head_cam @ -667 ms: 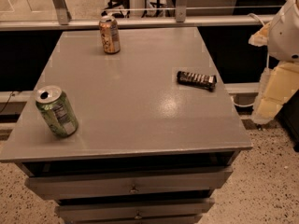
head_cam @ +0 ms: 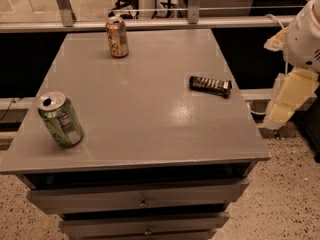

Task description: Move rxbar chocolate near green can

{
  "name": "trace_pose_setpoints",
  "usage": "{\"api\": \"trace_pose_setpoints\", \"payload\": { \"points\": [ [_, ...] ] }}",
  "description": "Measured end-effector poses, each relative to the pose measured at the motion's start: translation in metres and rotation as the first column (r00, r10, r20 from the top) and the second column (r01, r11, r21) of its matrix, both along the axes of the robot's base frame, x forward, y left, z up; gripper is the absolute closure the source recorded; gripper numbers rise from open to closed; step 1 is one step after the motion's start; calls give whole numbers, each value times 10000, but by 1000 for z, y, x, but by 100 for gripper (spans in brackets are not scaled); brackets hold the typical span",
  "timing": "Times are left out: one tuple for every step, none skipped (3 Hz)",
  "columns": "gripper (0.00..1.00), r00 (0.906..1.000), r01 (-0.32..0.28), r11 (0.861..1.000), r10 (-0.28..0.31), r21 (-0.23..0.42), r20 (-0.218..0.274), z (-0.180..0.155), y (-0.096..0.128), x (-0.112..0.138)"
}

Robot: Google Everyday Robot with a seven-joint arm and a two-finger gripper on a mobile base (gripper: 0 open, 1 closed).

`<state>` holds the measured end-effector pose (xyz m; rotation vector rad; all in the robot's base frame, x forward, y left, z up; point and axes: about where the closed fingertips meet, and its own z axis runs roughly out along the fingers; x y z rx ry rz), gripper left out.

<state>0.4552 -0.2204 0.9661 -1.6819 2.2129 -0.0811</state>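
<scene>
The rxbar chocolate (head_cam: 210,85), a slim dark glossy bar, lies flat on the grey table top (head_cam: 145,104) at the right of middle. The green can (head_cam: 60,119) with a white label patch and silver top stands at the front left, tilted a little. My gripper (head_cam: 289,100) hangs off the table's right side, pale and cream-coloured below the white arm (head_cam: 306,34). It is to the right of the bar and touches nothing.
An orange/tan can (head_cam: 117,36) stands at the back of the table, left of middle. The table is a drawer cabinet with drawers (head_cam: 142,200) at the front. A rail and glass partition (head_cam: 150,21) run behind it. Speckled floor lies to the right.
</scene>
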Motion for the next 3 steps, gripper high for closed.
{"api": "trace_pose_setpoints", "payload": {
  "points": [
    [0,9989,382,9939,-407,1039,217,-24,-15,47],
    [0,9941,850,9577,-1000,2748,413,-49,-28,114],
    [0,9920,965,9224,-1198,3741,396,-66,-23,149]
  ]
}}
